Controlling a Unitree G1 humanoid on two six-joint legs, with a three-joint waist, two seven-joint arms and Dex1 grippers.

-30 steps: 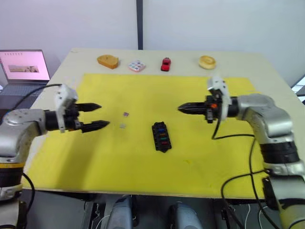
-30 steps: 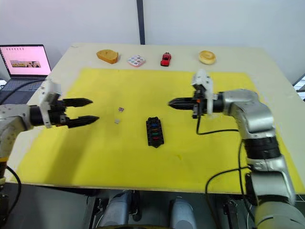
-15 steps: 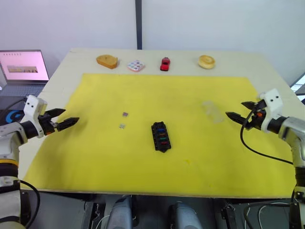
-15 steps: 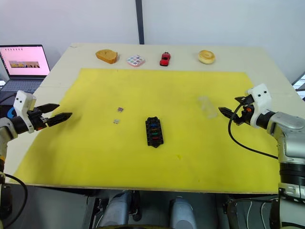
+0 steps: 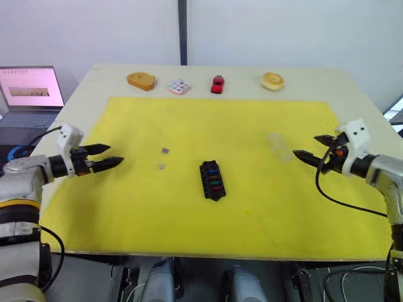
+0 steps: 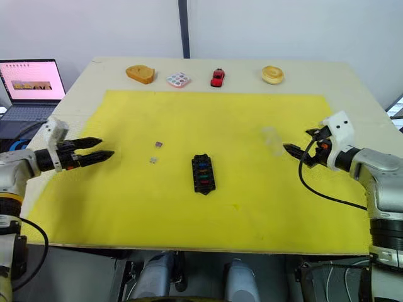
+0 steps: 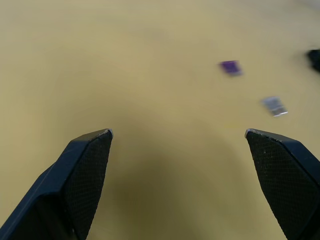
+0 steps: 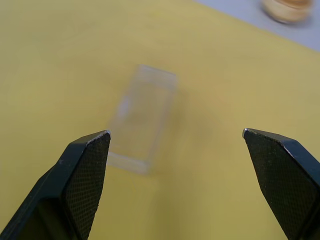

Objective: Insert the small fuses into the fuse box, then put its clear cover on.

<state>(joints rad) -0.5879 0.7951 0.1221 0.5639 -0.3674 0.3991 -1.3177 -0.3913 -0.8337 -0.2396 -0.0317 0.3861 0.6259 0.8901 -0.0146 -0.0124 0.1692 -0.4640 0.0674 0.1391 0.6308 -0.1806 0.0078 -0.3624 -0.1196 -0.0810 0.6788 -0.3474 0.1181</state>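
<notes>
The fuse box [image 5: 213, 180] lies nearest, at the middle of the yellow mat [image 5: 252, 214], its long axis running near to far with a slight lean, so its far end sits a little to the left. Four coloured fuses show in its slots, in one row along that axis. Left of the box and a little farther off, two loose fuses lie apart on the mat: the grey fuse [image 7: 274, 105] nearer, the purple fuse [image 7: 230, 67] just beyond it. The left gripper [image 5: 107, 156] hovers over the mat's left edge, fingers spread wide and holding nothing, pointing toward those two chips. The right gripper [image 5: 313, 148] hovers over the mat's right side, fingers also wide apart and empty, pointing left at the cover [image 8: 144, 118]. The cover lies flat on the mat just ahead of it, well to the right of the box, its long axis near to far. On the bare table beyond the mat stand a wooden block [image 5: 141, 80], a dotted tile [image 5: 180, 86], a red car [image 5: 218, 83] and a wooden ring [image 5: 273, 81]
</notes>
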